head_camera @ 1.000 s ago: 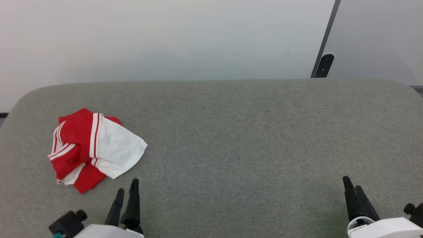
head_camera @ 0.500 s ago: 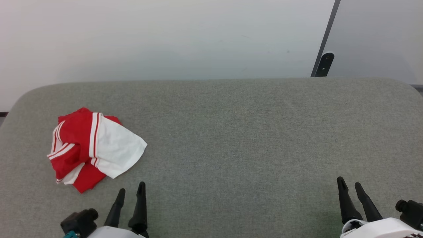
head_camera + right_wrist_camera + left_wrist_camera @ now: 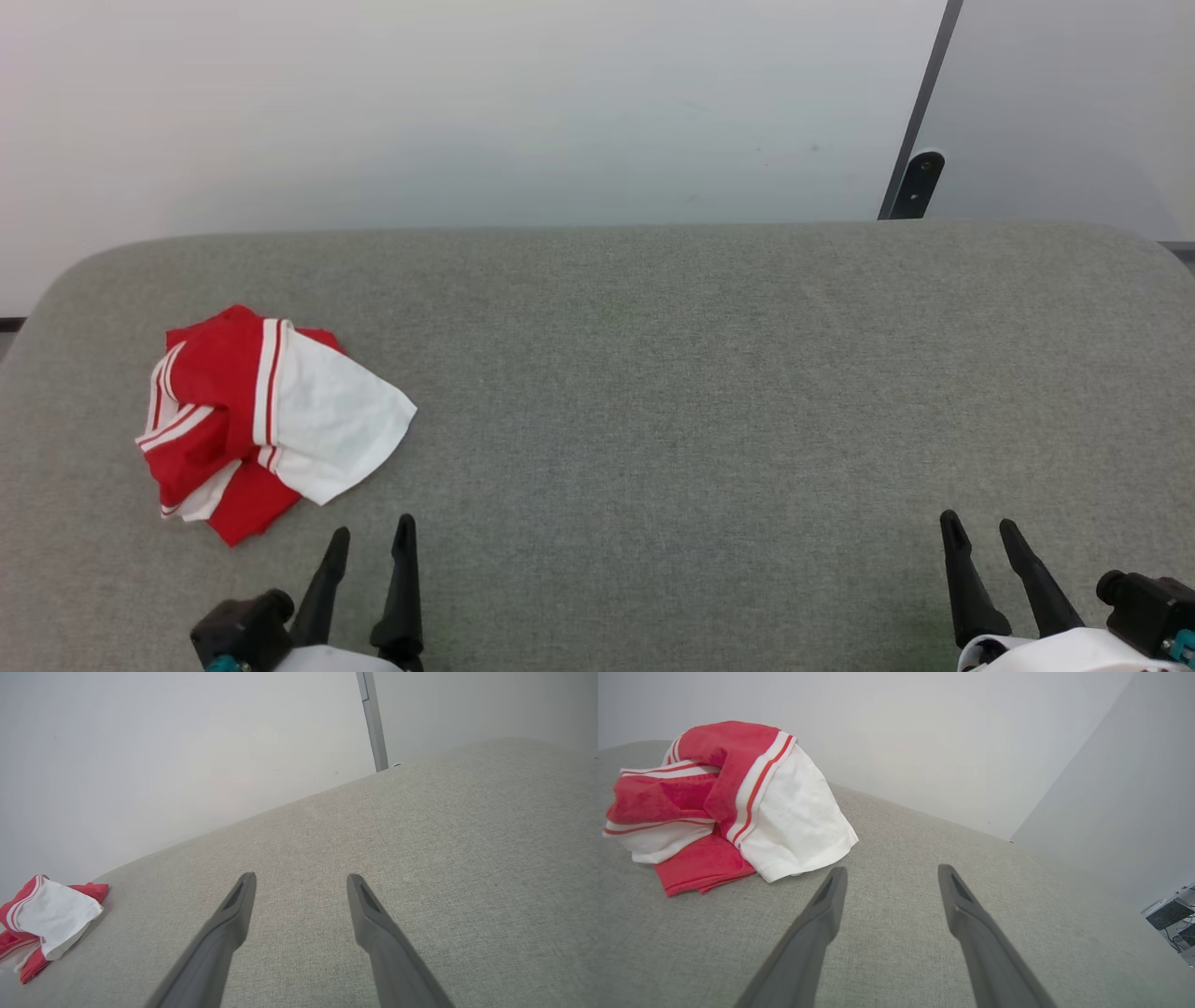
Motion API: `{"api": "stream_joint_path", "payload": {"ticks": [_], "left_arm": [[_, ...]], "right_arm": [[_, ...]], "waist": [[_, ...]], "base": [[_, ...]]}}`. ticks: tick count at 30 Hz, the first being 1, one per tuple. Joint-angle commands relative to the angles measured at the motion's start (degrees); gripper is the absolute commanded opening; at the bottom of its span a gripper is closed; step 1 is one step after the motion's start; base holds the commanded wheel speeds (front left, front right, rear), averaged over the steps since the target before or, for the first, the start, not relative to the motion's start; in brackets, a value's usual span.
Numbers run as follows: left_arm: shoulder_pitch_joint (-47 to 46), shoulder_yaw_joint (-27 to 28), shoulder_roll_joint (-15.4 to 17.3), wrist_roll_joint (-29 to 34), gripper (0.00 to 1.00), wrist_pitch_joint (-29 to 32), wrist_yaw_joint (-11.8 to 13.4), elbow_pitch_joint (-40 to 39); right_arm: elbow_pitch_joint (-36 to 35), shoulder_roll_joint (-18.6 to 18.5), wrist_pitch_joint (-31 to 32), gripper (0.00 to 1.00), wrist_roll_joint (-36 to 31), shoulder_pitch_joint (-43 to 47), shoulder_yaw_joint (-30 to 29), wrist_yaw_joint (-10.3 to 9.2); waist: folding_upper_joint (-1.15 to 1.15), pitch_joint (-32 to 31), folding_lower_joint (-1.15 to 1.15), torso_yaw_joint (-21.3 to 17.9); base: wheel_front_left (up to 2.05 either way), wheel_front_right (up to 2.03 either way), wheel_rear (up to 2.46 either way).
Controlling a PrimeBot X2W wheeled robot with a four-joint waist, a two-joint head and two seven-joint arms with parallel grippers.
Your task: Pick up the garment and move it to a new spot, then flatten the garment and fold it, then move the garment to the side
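The garment (image 3: 261, 420) lies crumpled in a heap on the left of the grey padded table (image 3: 672, 392), red with a white sleeve end and red-and-white striped bands. My left gripper (image 3: 371, 532) stands open near the front edge, just right of and below the heap, with nothing between its fingers. In the left wrist view the garment (image 3: 724, 802) lies up and to the left of my left gripper (image 3: 889, 872). At the lower right, my right gripper (image 3: 977, 525) is open and empty, far from the cloth. In the right wrist view my right gripper (image 3: 301, 880) points over bare table, the garment (image 3: 44, 919) at the far left.
A pale wall (image 3: 467, 103) rises behind the table's far edge. A dark upright bar with a black bracket (image 3: 917, 182) stands at the back right. The table's corners are rounded.
Both grippers have drawn back a little toward the front edge and turned so their fingers show spread apart. The garment has not moved.
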Motion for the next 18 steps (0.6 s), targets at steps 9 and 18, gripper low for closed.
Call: {"api": "stream_joint_path", "payload": {"ticks": [9,18], "left_arm": [[0.9,-0.9,0.5,5.8,1.00,-1.6,0.9,-1.5],[1.8,-0.8,0.4,9.5,1.00,-2.8,0.8,-2.0]], "right_arm": [[-1.6,0.2,-0.9,1.00,-6.1,1.3,0.0,0.04],[-2.7,0.6,-1.7,1.00,-9.7,2.0,-1.1,0.04]], "waist": [[0.00,-0.2,0.00,0.1],[0.00,-0.2,0.00,0.0]], "base": [[0.00,0.00,0.00],[0.00,0.00,0.00]]}}
